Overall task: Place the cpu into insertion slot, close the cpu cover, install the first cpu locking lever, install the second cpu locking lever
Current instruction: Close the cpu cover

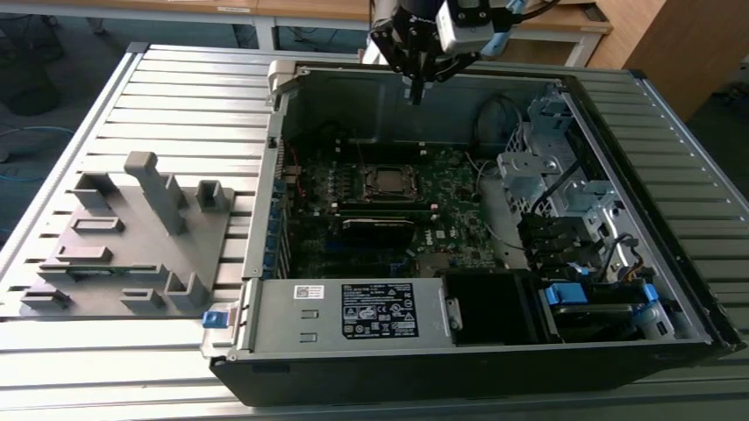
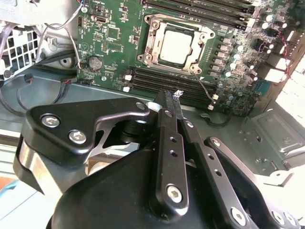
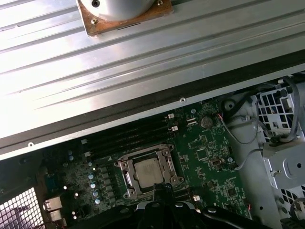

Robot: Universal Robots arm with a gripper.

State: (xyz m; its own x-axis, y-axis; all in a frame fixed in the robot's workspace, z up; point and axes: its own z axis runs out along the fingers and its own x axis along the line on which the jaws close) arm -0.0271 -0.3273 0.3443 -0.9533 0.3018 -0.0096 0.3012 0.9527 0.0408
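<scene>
The cpu [image 2: 176, 46] lies flat in the insertion slot [image 2: 148, 45], silver top up, ahead of and below the fingers [image 2: 167, 109] and well apart from them. The silvery cpu cover [image 2: 200, 39] appears to frame it; I cannot tell whether it is latched. By its look the chip is light, stiff and thin, with a smooth top that gives little purchase and, probably, a delicate contact face underneath. It is best held by two opposite edges and kept level. The fingers are closed together, tip to tip, with nothing between them. Black memory slots [image 2: 157, 82] on the green motherboard [image 2: 114, 33] lie between the fingertips and the socket. All of this sits inside the open computer case [image 1: 468, 351] on the ribbed bench [image 1: 175, 79].
</scene>
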